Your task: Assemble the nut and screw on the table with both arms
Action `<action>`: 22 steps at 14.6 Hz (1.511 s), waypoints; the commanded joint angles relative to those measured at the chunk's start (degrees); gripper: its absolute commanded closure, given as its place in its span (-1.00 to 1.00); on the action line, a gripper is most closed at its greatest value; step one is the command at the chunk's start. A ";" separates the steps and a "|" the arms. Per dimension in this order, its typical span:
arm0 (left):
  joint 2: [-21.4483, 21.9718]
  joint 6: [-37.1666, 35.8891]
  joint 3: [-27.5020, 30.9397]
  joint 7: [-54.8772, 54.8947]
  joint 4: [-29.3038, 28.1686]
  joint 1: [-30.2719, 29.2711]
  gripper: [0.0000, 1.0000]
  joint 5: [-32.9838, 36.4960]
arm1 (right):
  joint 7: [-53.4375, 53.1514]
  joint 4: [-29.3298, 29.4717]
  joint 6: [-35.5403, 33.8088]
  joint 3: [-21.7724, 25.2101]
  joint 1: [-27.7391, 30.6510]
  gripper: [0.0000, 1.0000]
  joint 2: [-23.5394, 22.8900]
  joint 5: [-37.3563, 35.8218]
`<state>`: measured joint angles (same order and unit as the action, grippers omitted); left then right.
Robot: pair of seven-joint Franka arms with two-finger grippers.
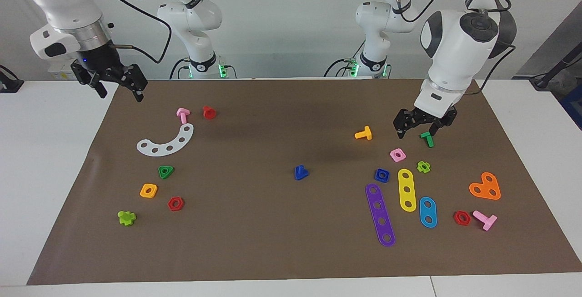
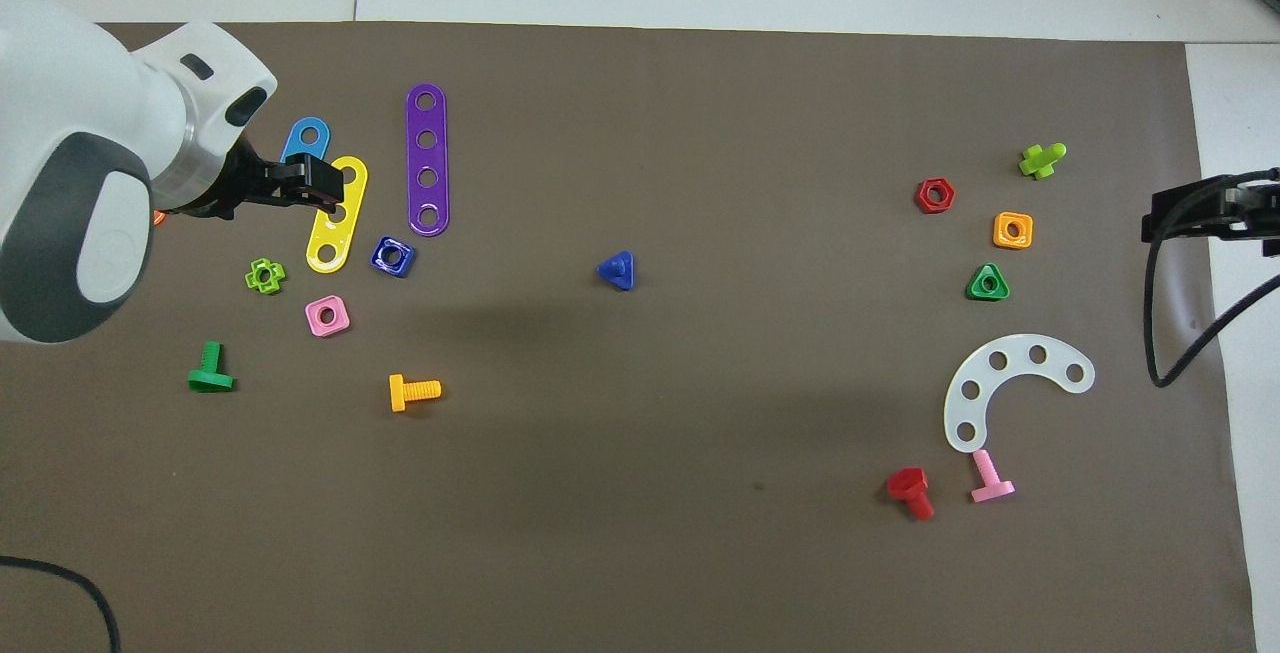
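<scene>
The dark blue square nut (image 1: 382, 175) lies flat on the brown mat (image 1: 273, 242) toward the left arm's end, beside a yellow strip; it also shows in the overhead view (image 2: 392, 256). The dark blue screw (image 1: 300, 172) with its triangular head lies alone near the mat's middle, also seen in the overhead view (image 2: 617, 270). My left gripper (image 1: 417, 132) is open and empty, raised over the cluster of parts near the nut; from overhead it (image 2: 318, 185) covers part of the yellow strip. My right gripper (image 1: 120, 96) is open and empty, raised over the mat's edge at the right arm's end (image 2: 1200, 218).
Near the nut lie a pink square nut (image 1: 398, 154), green bolt (image 1: 427, 138), orange bolt (image 1: 363, 133), yellow strip (image 1: 407, 189) and purple strip (image 1: 380, 214). At the right arm's end lie a white arc (image 1: 166, 141), green triangular nut (image 1: 166, 171), orange nut (image 1: 148, 190), red bolt (image 1: 209, 112).
</scene>
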<state>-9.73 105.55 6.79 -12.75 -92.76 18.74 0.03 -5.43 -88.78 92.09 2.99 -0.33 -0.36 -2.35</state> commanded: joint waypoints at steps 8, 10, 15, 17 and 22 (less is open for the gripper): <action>-6.35 10.26 0.68 -6.31 -0.66 7.62 -1.00 -2.14 | -2.21 -2.18 -4.20 -0.88 -0.55 -1.00 1.94 2.26; -8.63 13.08 0.68 -6.67 -0.32 9.20 -1.00 -2.92 | -2.30 -2.18 -4.20 -0.97 -0.55 -1.00 1.94 2.26; -10.93 15.03 1.03 -6.68 -3.11 9.39 -0.89 -4.51 | -2.30 -2.27 -4.11 -1.32 -0.55 -1.00 2.03 2.44; -10.22 15.47 1.12 -0.47 -6.19 7.81 -0.86 -2.85 | -2.30 -2.27 -4.11 -1.32 -0.55 -1.00 2.03 2.44; -10.40 24.24 0.95 15.36 -12.08 2.45 -0.80 -2.84 | -2.30 -2.27 -4.11 -1.32 -0.55 -1.00 2.03 2.44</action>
<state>-21.51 124.83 8.16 -3.08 -100.10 23.10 -3.46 -7.26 -89.38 87.88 2.07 -1.23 0.13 -0.98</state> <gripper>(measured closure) 0.093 0.000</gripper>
